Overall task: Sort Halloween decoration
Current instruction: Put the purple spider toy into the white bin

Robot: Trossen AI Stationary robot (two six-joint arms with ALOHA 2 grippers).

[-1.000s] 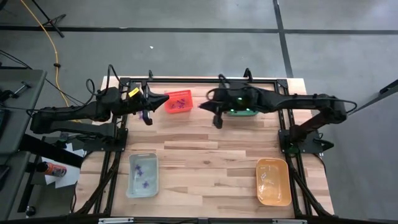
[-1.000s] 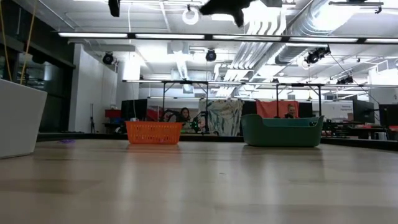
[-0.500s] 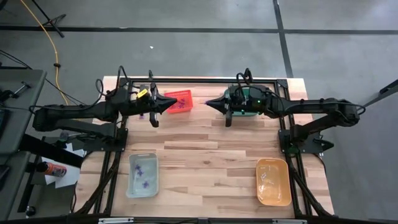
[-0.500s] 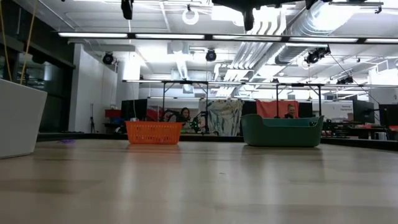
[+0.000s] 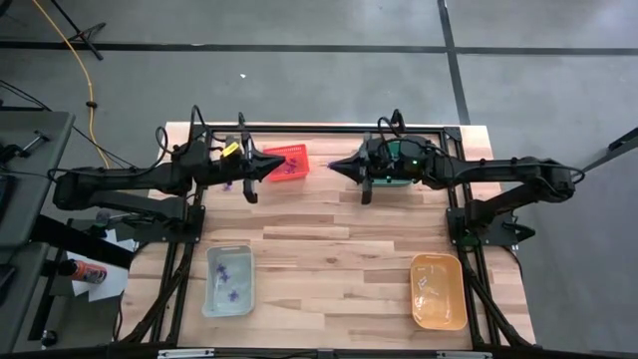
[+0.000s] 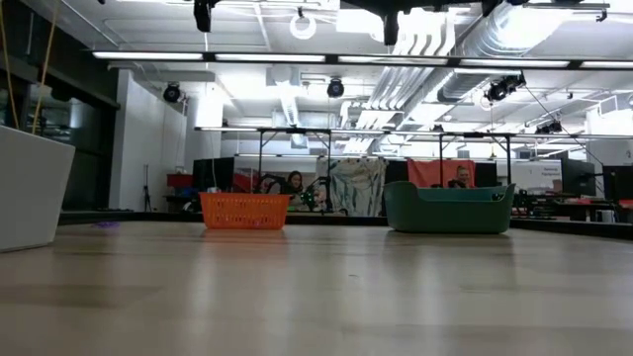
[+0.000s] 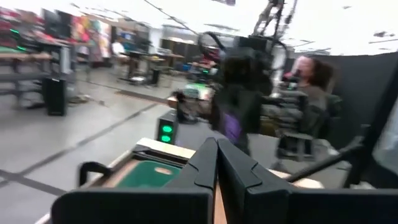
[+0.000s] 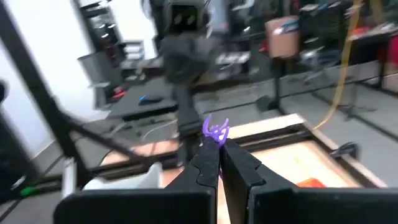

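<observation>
Wooden surface (image 5: 329, 239): slatted top inside a dark frame, carrying four bins.

Left arm: reaches in from the left side along the far edge. Left gripper (image 5: 265, 168): raised, tip at the near-left edge of the red bin (image 5: 286, 163); jaws pressed together, nothing seen between them.

Right arm: reaches in from the right side along the far edge. Right gripper (image 8: 214, 146): raised, just left of the green bin (image 5: 392, 175); jaws closed on a purple trinket (image 8: 216, 131), which sticks out past the tips.

Orange bin (image 5: 439, 290): near-right corner.

Clear bin (image 5: 228, 280): near-left area, holding several purple trinkets (image 5: 231, 289).

Red bin: far edge, left of centre, holding a cluster of purple trinkets (image 5: 289, 166).

Green bin: far edge, right of centre, mostly covered by the right arm.
</observation>
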